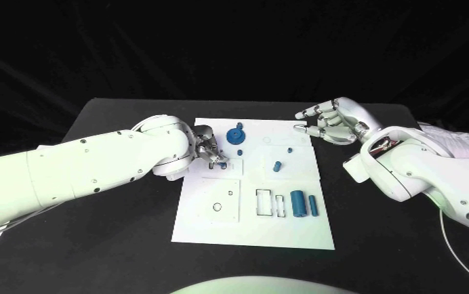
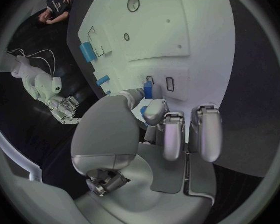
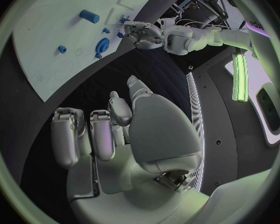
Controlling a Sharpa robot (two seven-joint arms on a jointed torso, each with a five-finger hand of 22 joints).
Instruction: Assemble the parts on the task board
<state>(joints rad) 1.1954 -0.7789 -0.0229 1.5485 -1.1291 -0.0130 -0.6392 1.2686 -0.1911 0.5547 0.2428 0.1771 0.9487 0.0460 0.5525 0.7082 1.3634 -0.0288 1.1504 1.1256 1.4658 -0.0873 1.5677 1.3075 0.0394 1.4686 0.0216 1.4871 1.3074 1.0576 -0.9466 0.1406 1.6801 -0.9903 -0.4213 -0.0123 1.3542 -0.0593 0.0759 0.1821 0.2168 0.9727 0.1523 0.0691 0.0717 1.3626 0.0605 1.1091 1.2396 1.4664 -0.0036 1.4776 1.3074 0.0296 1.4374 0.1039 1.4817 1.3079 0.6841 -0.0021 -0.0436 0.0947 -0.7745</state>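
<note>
The white board [image 1: 256, 223] lies flat in the middle of the bench, a long rectangle with outlined slots. A blue gear [image 1: 236, 135] sits near its far edge, with a tiny blue bit [image 1: 239, 150] just in front. A small blue peg [image 1: 278, 166] lies mid-board, tilted. Near the right edge, a fat blue cylinder [image 1: 297, 204] and a thinner one [image 1: 314, 205] lie side by side, lengthwise. At the left edge a small blue piece [image 2: 148, 89] is pinched in the left hand's [image 1: 206, 149] fingers, over a slot.

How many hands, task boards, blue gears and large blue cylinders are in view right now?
Hands: 2, left hand and right hand
White task board: 1
Blue gear: 1
Large blue cylinders: 2
Total: 6
</note>
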